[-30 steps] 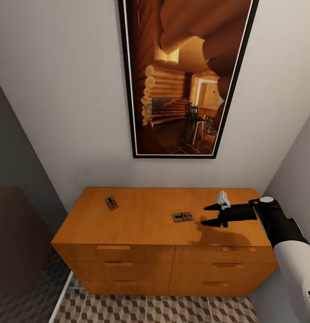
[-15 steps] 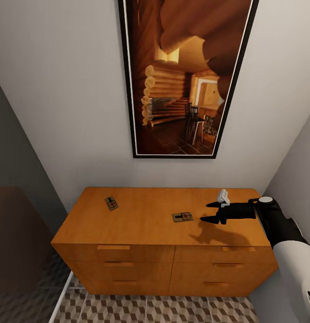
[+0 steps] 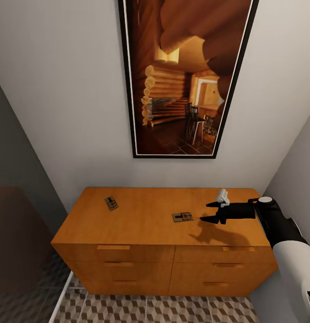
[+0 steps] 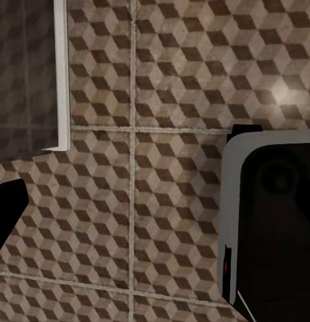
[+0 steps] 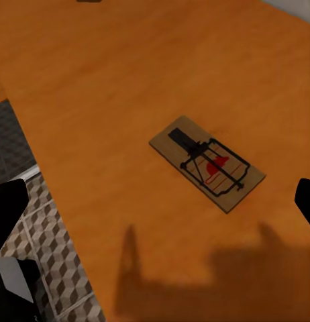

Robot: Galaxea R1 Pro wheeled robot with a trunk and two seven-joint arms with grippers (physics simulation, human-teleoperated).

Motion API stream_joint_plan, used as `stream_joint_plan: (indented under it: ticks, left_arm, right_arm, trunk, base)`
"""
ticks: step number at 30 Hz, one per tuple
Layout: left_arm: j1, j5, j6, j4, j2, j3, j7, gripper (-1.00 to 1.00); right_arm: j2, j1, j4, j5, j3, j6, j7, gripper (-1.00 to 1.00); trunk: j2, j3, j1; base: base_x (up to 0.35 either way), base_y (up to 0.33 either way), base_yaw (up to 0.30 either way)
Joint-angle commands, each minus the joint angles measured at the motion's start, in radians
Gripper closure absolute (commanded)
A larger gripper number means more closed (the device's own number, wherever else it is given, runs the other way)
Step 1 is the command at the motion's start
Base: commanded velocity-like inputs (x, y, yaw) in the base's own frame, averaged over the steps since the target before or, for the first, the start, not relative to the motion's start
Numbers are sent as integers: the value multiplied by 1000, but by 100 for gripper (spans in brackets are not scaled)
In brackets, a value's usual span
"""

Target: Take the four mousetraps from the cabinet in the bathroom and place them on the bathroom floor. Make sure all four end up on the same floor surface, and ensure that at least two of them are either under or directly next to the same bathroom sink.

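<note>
Mousetraps: two on view, both flat on the top of the cabinet (image 3: 146,224). Near mousetrap (image 3: 182,217) sits right of centre; far mousetrap (image 3: 111,203) lies well apart toward the left rear. The other two are not accounted for here.

Cabinet: orange-brown, drawers shut, standing on the cube-patterned bathroom floor (image 3: 173,309).

Right gripper (image 3: 210,212): arm reaching in from the right, held roughly level above the top, fingers spread and empty, tips just beside the near mousetrap; its height above the wood is hard to judge.

Left gripper (image 4: 4,218): pointed down at the floor tiles; whether it is spread or pressed together cannot be told.

Risks: the near mousetrap is thin and flat, so closing fingers may skid over it or push it along the smooth top. A steep descent could jam the fingertips into the wood.
</note>
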Motion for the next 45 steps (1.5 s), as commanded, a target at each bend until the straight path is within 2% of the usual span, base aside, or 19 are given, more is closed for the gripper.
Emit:
stream_joint_plan:
  ticks: [1, 7, 9, 11, 13, 17, 45]
  left_arm:
    - [-2, 3, -6, 4, -1, -8, 2, -100]
    - [-2, 3, -6, 4, -1, -8, 2, -100]
    - [-2, 3, -6, 4, -1, -8, 2, -100]
    - [-2, 3, -6, 4, -1, -8, 2, -100]
    - [-2, 3, -6, 4, -1, -8, 2, -100]
    - [-2, 3, -6, 4, -2, -8, 2, -100]
    - [-2, 3, -6, 4, -4, -10, 2, -100]
  right_arm:
    - [1, -1, -1, 5, -3, 10, 5, -100]
    - [5, -1, -1, 6, 6, 10, -47, -100]
    - [8, -1, -1, 6, 33, 11, -101, -100]
    - [9, -1, -1, 6, 51, 11, -124, -100]
    - [10, -1, -1, 5, 94, 13, -157, -100]
    - [11, -1, -1, 4, 111, 14, -168, -100]
    - [11, -1, -1, 3, 120, 15, -174, -100]
  trunk:
    - [-2, -2, 1]
    - [-2, -2, 1]
    - [-2, -2, 1]
    - [-2, -2, 1]
    - [-2, -2, 1]
    - [-2, -2, 1]
    - [-2, -2, 1]
  base:
    - [0, 0, 0]
    - [0, 0, 0]
    - [0, 0, 0]
    - [0, 0, 0]
    - [0, 0, 0]
    - [0, 0, 0]
    - [0, 0, 0]
